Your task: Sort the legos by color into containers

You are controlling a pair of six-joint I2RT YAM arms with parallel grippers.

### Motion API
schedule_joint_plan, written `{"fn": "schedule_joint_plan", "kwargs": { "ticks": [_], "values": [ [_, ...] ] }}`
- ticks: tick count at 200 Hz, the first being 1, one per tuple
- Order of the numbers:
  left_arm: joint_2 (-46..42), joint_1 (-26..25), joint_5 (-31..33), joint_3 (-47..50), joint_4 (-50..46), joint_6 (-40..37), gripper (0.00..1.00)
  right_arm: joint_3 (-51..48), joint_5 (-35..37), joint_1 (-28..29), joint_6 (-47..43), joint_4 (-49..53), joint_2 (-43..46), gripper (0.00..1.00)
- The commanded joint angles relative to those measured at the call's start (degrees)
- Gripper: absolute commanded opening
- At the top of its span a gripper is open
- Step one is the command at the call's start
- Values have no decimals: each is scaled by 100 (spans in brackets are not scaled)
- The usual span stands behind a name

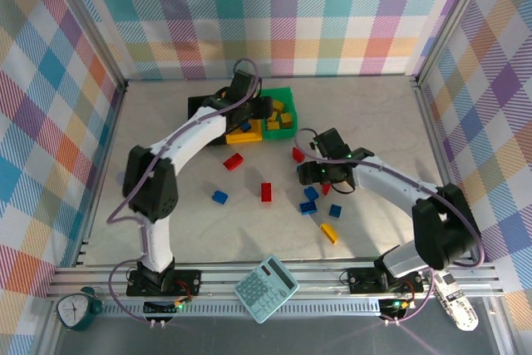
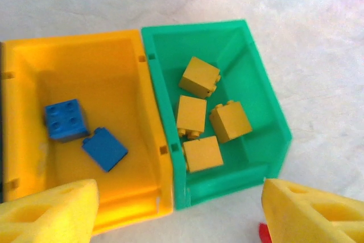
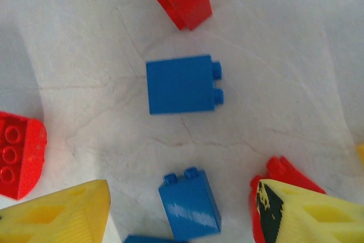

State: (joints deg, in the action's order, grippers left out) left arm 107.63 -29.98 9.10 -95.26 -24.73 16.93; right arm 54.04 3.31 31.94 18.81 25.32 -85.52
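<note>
No lettering is showing clearly enough to read. The calculator [image 1: 266,288] is lying keys up at the near edge of the surface, but its key markings are coming out too small. The clock [image 1: 75,309] face is perhaps carrying numerals, though they are blurring here.

The green bin [image 1: 283,91] stands on the table [image 1: 374,114] with yellow bricks [image 1: 281,116] inside. The yellow bin [image 1: 241,137] touches its left side, and the black bin [image 1: 199,106] is further left. The left arm [image 1: 195,135] reaches over both. Nearer than the green bin, red bricks [image 1: 233,161], blue bricks [image 1: 219,197] and two yellow bricks [image 1: 329,232] lie scattered. The right arm [image 1: 391,180] reaches among them. A teal calculator [image 1: 266,288] lies nearest.
</note>
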Motion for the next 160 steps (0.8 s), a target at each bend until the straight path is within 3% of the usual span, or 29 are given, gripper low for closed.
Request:
{"fn": "schedule_joint_plan", "kwargs": {
  "ticks": [1, 45, 90, 121, 160],
  "values": [
    [-711, -81, 186, 710, -197, 273, 75, 344, 277, 66, -113, -106, -344, 70],
    [-2226, -183, 567, 2215, -822, 315, 75, 760, 645, 66, -290, -48, -1074, 70],
    [-3753, -501, 551, 3763, -814, 1071, 76, 980, 671, 75, -281, -192, -1560, 68],
    [-4245, -733, 1076, 4106, -1297, 1462, 76, 1091, 681, 75, -299, -185, -1718, 61],
    [-4525, -755, 1180, 4187, -1467, 1515, 76, 1135, 671, 73, -356, -134, -1810, 54]
  ]
}}
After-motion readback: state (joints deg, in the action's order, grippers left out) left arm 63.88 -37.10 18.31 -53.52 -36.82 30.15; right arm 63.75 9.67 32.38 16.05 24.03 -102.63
